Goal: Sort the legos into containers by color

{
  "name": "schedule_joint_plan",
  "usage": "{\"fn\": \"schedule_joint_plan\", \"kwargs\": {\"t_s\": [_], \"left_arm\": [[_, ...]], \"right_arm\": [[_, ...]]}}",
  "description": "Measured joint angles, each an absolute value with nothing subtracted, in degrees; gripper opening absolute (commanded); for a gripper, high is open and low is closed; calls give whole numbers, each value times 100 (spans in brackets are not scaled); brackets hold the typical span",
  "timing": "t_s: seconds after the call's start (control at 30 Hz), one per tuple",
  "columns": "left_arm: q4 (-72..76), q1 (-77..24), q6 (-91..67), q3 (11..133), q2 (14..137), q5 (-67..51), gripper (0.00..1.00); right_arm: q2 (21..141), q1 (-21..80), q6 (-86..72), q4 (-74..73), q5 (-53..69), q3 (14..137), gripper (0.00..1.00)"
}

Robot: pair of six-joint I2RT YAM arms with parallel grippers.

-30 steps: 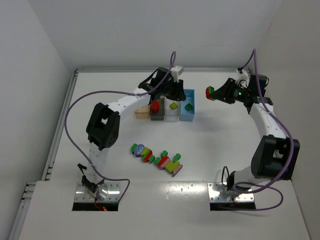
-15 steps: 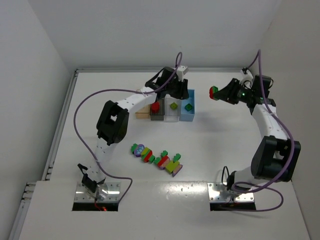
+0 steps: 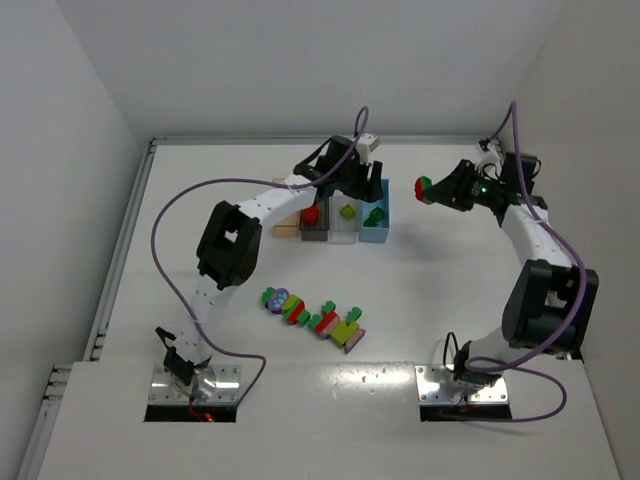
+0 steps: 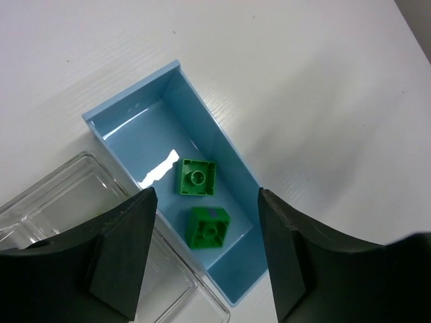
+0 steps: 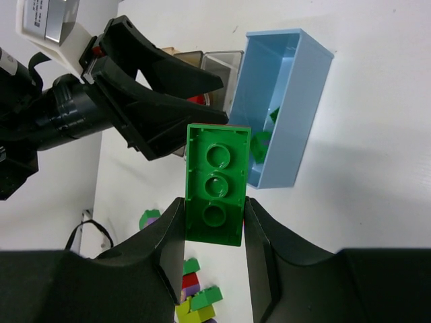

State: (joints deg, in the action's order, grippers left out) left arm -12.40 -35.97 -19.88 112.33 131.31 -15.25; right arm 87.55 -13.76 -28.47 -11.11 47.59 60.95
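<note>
My left gripper (image 4: 205,259) is open and empty, hovering over the light blue bin (image 4: 232,151), which holds two dark green bricks (image 4: 197,177). In the top view it (image 3: 366,192) is above the row of bins: tan (image 3: 284,228), dark grey (image 3: 316,233) with a red brick (image 3: 312,213), clear (image 3: 345,232) with a lime brick (image 3: 347,211), and light blue (image 3: 378,236). My right gripper (image 5: 214,225) is shut on a long dark green brick (image 5: 217,178), with red showing behind it. It holds the brick in the air, right of the bins (image 3: 426,187).
A row of joined multicoloured legos (image 3: 312,316) lies mid-table, in front of the bins, and shows at the bottom of the right wrist view (image 5: 195,293). The clear bin's wall (image 4: 67,195) adjoins the blue bin. White walls close in the table at the back and on both sides.
My left gripper has moved slightly right, over the light blue bin. My right gripper has kept the brick and barely shifted.
</note>
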Motion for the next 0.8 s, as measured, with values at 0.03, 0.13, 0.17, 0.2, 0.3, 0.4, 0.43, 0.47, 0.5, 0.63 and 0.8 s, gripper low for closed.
{"fn": "schedule_joint_plan", "kwargs": {"t_s": [0.03, 0.13, 0.17, 0.2, 0.3, 0.4, 0.43, 0.47, 0.5, 0.63, 0.8], "left_arm": [[-1236, -3597, -1957, 11207, 13107, -1584, 66], [-1164, -3524, -1776, 10790, 12781, -2222, 66], [-1105, -3485, -1723, 10499, 12556, -2550, 66], [-1011, -3428, -1682, 10141, 12267, -2895, 66], [-749, -3109, -1678, 9102, 11260, -4143, 68], [-493, -2729, -1774, 8672, 10523, -5238, 68], [-342, -2624, -1881, 8584, 10339, -5502, 69], [-117, -2554, -2005, 8486, 10202, -5706, 69], [237, -2504, -2200, 8294, 10029, -5907, 69], [965, -2523, -2849, 7968, 9856, -6364, 70], [1352, -2545, -3323, 7856, 9911, -6549, 70]], "right_arm": [[8779, -1363, -2851, -1083, 4836, 6095, 22], [8897, -1332, -3020, -862, 5155, 6095, 23], [8954, -1328, -3162, -683, 5325, 6088, 24], [9030, -1326, -3395, -408, 5509, 6071, 26], [9255, -1269, -4202, 471, 6025, 5981, 29], [9426, -1157, -4742, 996, 6396, 5968, 29], [9465, -1096, -4886, 1127, 6506, 5968, 29], [9498, -1028, -5004, 1225, 6593, 5968, 29], [9537, -923, -5151, 1380, 6705, 5961, 29], [9588, -523, -5546, 1811, 6963, 5898, 29], [9588, 27, -5822, 2075, 7168, 5867, 29]]}}
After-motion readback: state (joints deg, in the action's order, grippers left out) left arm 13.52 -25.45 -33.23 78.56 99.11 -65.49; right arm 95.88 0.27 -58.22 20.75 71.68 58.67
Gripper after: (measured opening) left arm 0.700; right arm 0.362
